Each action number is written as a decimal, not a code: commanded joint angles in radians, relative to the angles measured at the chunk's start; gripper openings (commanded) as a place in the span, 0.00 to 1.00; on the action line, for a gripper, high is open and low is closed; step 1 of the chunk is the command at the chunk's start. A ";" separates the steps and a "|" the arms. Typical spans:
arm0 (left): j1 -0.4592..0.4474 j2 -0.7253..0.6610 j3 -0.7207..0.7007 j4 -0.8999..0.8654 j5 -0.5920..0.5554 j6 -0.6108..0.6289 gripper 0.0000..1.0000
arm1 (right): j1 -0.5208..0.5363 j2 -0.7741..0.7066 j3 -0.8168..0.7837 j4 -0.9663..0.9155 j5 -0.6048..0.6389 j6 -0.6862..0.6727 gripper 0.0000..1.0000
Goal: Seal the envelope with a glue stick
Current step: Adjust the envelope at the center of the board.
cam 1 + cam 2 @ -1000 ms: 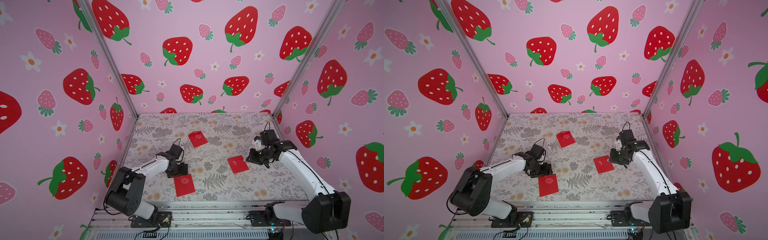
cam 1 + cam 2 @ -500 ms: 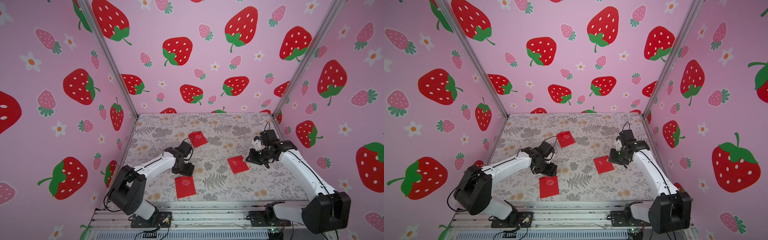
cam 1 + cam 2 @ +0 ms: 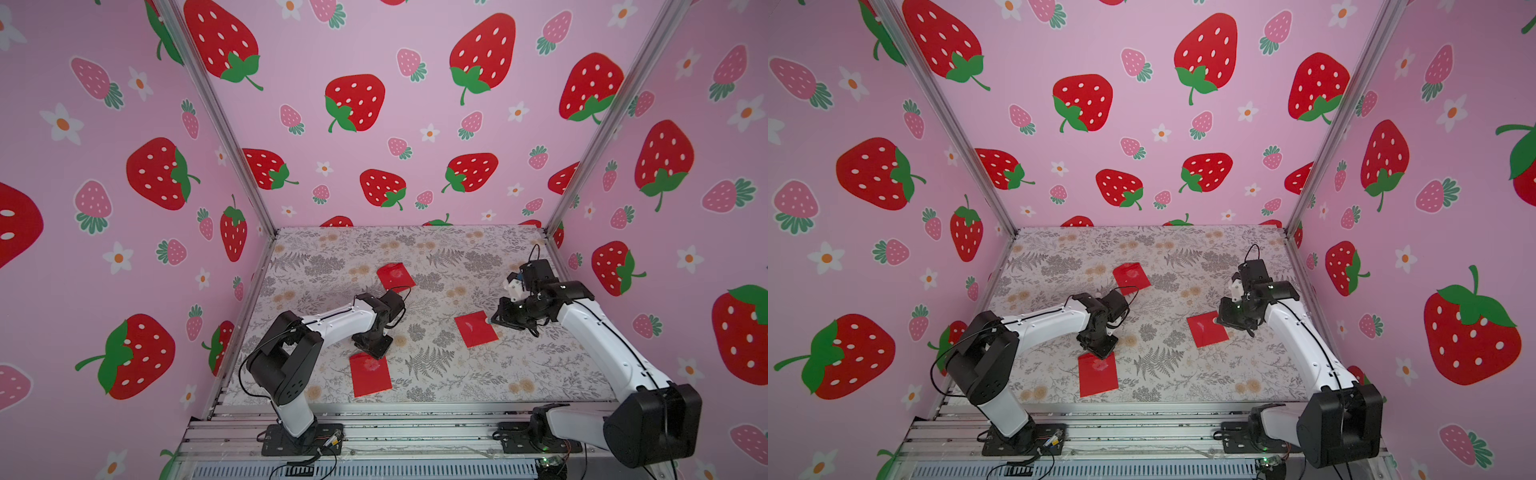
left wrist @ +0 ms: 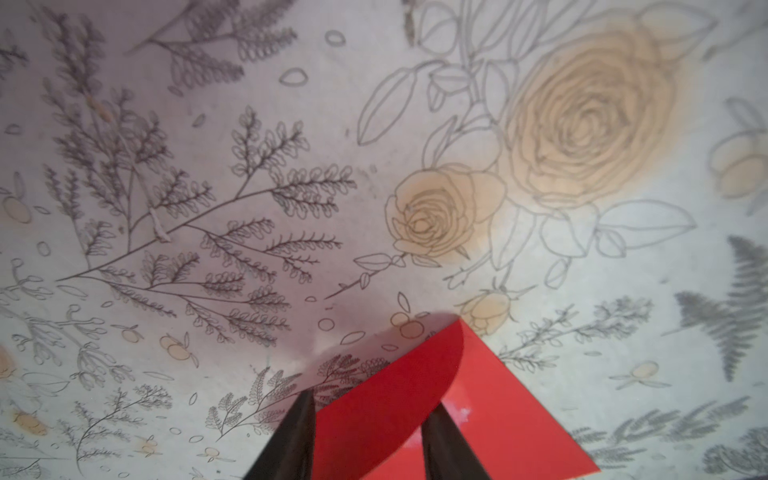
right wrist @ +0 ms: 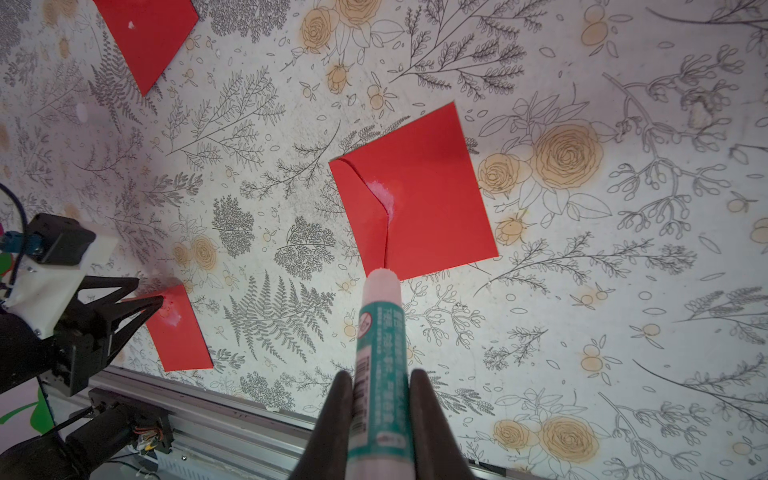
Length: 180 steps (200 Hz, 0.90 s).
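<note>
Envelopes, three of them and all red, lie on the floral table, well apart from one another.

Furthest left is the near envelope, close to the front rail. The left gripper points down at its far edge. In the left wrist view its two dark fingers stand partly apart, a narrow gap, astride that envelope's flap, which curls up off the paper between them. Whether either finger presses the flap cannot be told. A white glue smear marks this envelope just beside the fingertips.

Further back, near the middle of the table, the far envelope lies flat with nothing touching it.

To the right lies the third envelope, its flap folded down, with a white glue patch along the flap's edge (rough and lumpy).

The right gripper is raised well above the table by this envelope's right edge, jaws clamped narrow on the glue stick. The stick is a tube with a teal label, held by its lower body. Its pale pinkish end points toward the corner of the third envelope. It is clear of the paper. In both top views the gripper hides nearly all of the stick.
</note>
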 commanded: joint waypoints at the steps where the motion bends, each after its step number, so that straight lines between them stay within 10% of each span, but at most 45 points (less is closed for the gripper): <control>1: -0.001 0.017 0.041 0.010 -0.021 0.012 0.38 | 0.001 -0.012 -0.011 -0.007 -0.011 -0.013 0.00; 78: 0.027 0.060 0.057 0.120 0.071 -0.061 0.12 | 0.004 -0.017 -0.008 -0.010 -0.010 -0.015 0.00; 180: 0.108 0.135 0.151 0.242 0.202 -0.245 0.08 | 0.007 -0.012 -0.004 -0.016 -0.005 -0.015 0.00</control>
